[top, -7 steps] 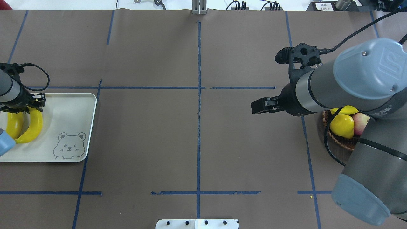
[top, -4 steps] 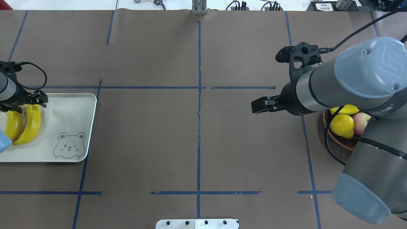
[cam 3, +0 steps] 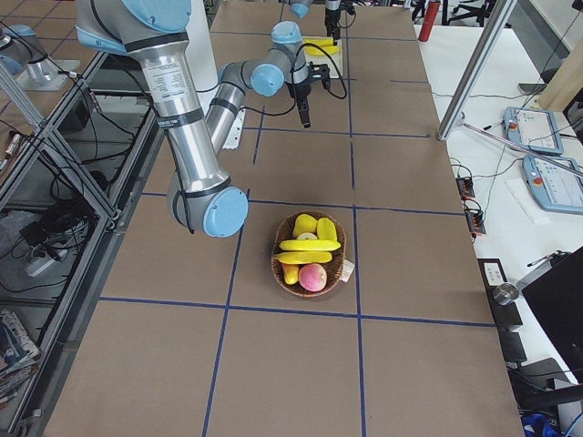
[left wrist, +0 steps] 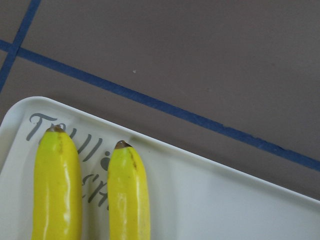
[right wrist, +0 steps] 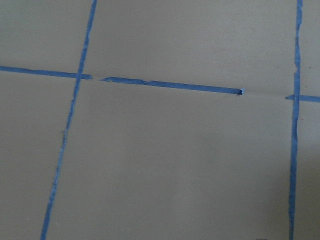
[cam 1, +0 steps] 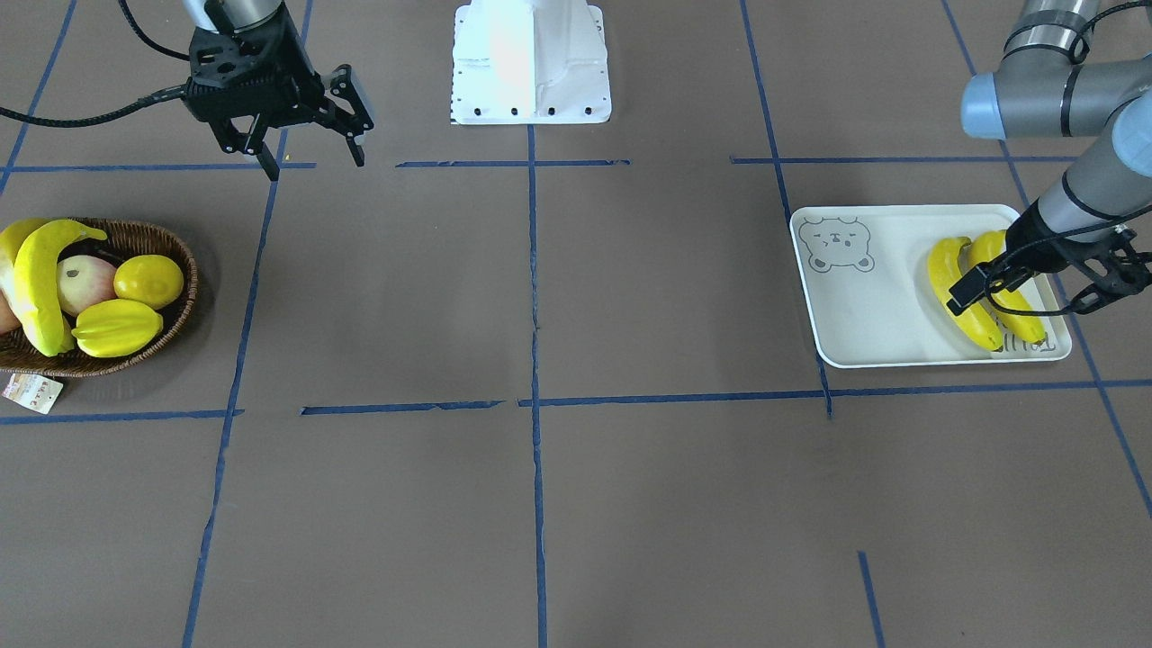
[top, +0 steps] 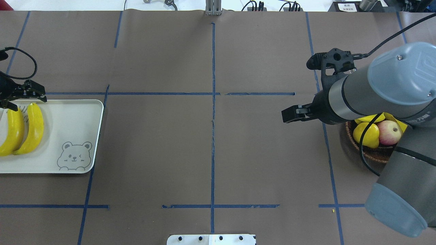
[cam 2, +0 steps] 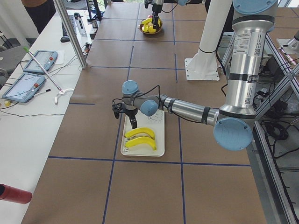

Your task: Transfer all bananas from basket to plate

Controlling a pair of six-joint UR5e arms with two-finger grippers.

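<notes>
Overhead, 2 curved bananas (top: 32, 129), flat rect. plate (top: 69, 117)

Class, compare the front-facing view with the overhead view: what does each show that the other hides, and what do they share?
Only the front-facing view shows the basket uncovered: a whole banana and starfruit inside, a paper tag beside it. Only the overhead view shows cables beyond the table's far edge; its right arm hides most of the basket. Both show two bananas side by side on the plate with its bear drawing.
</notes>
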